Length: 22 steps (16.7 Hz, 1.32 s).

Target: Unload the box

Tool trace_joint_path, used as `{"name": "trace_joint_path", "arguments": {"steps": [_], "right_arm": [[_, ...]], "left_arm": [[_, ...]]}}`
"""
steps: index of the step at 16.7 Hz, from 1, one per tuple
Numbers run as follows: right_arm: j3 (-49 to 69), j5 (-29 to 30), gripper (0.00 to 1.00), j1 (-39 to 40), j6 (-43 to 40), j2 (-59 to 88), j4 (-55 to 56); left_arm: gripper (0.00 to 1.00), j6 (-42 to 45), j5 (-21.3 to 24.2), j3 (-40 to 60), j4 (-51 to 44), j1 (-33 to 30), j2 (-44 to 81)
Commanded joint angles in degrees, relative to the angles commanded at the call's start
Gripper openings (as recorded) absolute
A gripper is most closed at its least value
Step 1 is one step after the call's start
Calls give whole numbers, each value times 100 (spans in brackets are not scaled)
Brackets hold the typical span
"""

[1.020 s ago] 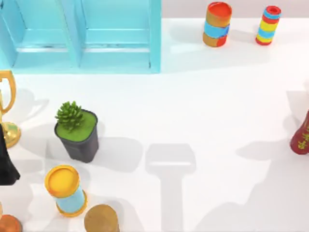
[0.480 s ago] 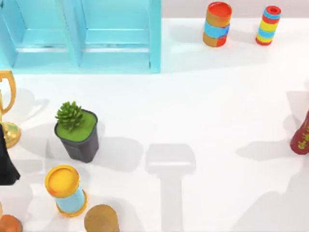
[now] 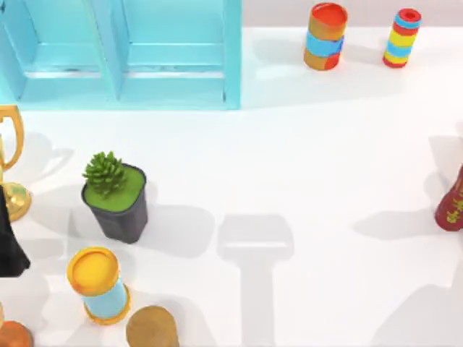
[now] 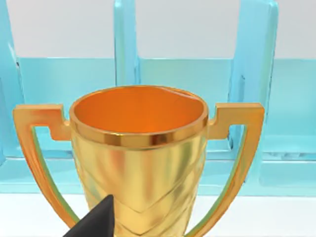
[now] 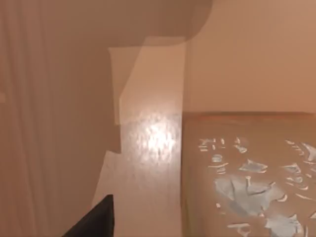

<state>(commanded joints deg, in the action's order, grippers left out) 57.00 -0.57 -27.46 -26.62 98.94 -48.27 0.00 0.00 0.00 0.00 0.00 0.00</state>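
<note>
The pale blue box (image 3: pixel 232 54) stands open at the back left, its compartments facing the table. A gold trophy (image 3: pixel 13 137) stands at the left edge, just in front of the box. My left gripper (image 3: pixel 7 246) is a black shape at the left edge, just nearer than the trophy's base. In the left wrist view the trophy (image 4: pixel 143 163) is very close and upright, with the box (image 4: pixel 256 74) behind it. A dark part of my right gripper (image 5: pixel 101 219) shows against brownish surfaces in the right wrist view.
A potted succulent (image 3: pixel 116 202), a yellow-topped blue can (image 3: pixel 98 283), a brown cylinder (image 3: pixel 152 329) and an orange-brown one (image 3: pixel 13 336) crowd the front left. Two striped cans (image 3: pixel 325 36) (image 3: pixel 401 37) stand at the back right. A dark red bottle (image 3: pixel 452 202) is at the right edge.
The arm shadow at the front right of the table has shrunk toward the corner. The left gripper and the trophy have barely moved.
</note>
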Motion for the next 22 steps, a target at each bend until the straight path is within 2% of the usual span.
{"name": "trace_joint_path", "arguments": {"steps": [13, 22], "right_arm": [[0, 0, 2, 0, 0, 0, 0], [3, 3, 0, -5, 5, -12, -2]], "left_arm": [[100, 0, 0, 0, 0, 0, 0], [100, 0, 0, 0, 0, 0, 0]]}}
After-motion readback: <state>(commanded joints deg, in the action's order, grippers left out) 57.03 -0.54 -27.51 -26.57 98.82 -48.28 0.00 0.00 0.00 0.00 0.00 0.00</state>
